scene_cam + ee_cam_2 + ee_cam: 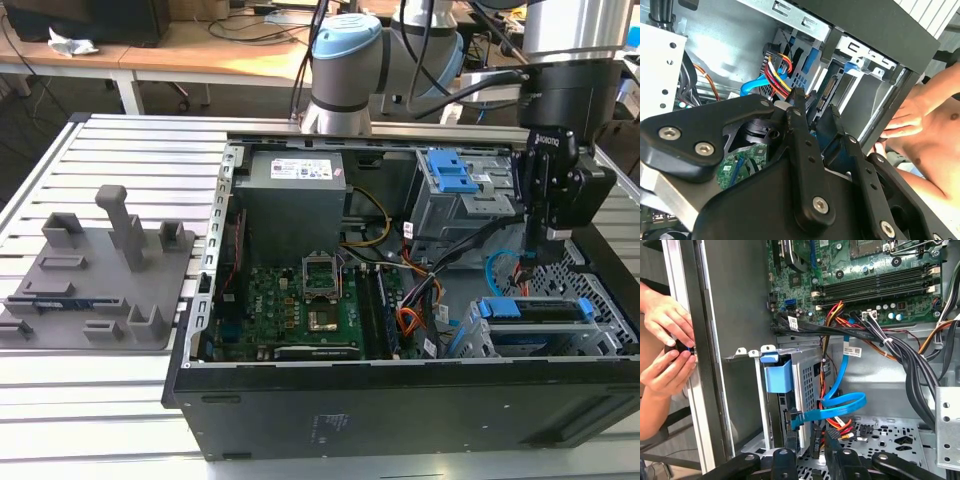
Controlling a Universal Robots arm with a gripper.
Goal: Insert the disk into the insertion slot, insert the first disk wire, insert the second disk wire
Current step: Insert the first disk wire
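Disk (pixel 530 310) is lying in the slot (pixel 610 335) at the corner of the case (pixel 400 410) on the exterior view's right, its blue carrier showing. I judge the insertion done and the wire work to be the step in hand.

The gripper (pixel 552 238) is hanging over the gap behind the disk, just beside the tall cage (pixel 465 195). Whether it is clamping a plug or carrying nothing I cannot tell.

In the first wire view from the wrist, the first wire (pixel 842 422) is ending in its black plug just ahead of the gripper (pixel 812 460). The second wire (pixel 840 402) is looping right against it. In the second wrist view the two are running side by side, the first wire (pixel 777 75) near the gripper (pixel 815 107) and the second wire (pixel 752 87) just beyond.

Doing this well, I think, is depending on three things:
- Taking the plug body rather than the thin strands.
- Keeping its long side lined up with the disk's socket, so the push is going straight in.
- Keeping the blue loop from getting trapped underneath.

A person's hands (pixel 667 325) are holding a small black object just outside the case, so slow, small moves are looking wise.
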